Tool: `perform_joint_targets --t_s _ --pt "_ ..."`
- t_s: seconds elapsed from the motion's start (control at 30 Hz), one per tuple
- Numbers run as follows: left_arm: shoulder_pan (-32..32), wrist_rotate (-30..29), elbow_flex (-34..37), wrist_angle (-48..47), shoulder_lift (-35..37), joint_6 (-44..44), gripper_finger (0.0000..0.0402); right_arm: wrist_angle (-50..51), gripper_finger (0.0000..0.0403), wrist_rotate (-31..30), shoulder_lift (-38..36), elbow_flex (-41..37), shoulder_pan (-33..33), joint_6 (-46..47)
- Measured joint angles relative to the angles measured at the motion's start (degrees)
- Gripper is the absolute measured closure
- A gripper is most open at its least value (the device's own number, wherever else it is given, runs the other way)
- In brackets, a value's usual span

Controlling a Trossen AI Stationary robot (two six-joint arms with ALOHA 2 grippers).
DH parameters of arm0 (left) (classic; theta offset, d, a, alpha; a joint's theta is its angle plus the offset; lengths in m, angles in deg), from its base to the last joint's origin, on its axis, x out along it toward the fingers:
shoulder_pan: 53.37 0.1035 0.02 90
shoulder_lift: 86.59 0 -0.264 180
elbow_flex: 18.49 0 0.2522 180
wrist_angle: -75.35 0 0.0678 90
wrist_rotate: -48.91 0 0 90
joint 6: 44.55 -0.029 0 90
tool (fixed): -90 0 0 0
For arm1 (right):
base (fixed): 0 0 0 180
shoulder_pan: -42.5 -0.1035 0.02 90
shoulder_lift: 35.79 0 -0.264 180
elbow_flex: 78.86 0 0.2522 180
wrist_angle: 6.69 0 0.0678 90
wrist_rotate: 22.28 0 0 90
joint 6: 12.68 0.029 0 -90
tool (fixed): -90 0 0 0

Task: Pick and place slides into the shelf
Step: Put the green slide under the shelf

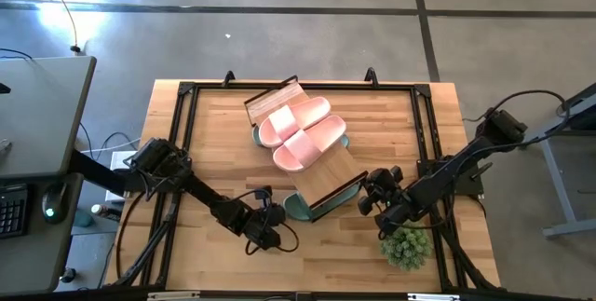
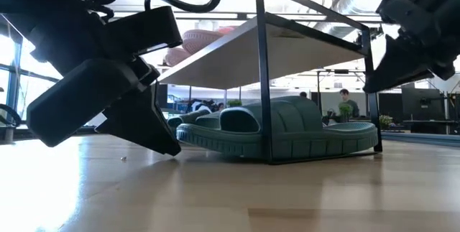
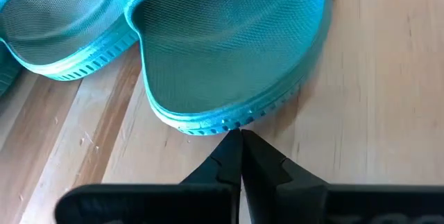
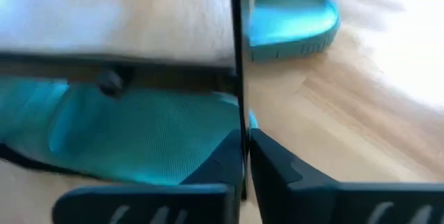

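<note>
Left gripper (image 3: 241,156) shut by green slide (image 3: 229,50); two pink slides (image 1: 300,133) atop shelf (image 1: 337,172).

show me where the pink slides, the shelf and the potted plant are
pink slides (image 1: 300,133), high view, on the strap of one, on top of the shelf
shelf (image 1: 337,172), high view, on bare wood of its top plank
potted plant (image 1: 406,246), high view, on its leaves

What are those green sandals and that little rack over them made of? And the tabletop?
The green slides look like soft moulded rubber or foam: matte, ribbed strap, textured footbed. The pink slides on top seem the same. The shelf appears to be a light wood plank on a thin black frame, probably metal. The table looks like jointed wood strips with a smooth finish.
</note>
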Motion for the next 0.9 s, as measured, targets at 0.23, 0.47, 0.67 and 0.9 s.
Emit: perform_joint_targets --t_s 0.23,0.47,0.67,0.9 --pt "-0.02 -0.01 0.01 0.0 0.0 0.1 0.0401 -0.13 0.0331 2.28 0.11 -0.11 0.0 0.09" --pt "-0.04 0.0 0.03 0.0 -0.02 0.14 0.0401 1.69 0.0304 3.0 -0.98 -0.11 -3.03 0.26" --pt "-0.07 0.01 0.03 0.16 -0.02 0.16 0.0401 9.54 0.0303 4.32 -6.7 -0.1 -6.46 6.16" --pt "-0.07 0.66 0.05 1.08 -0.02 0.21 0.0402 16.33 0.0366 -0.17 -15.8 -1.77 -18.9 19.66"
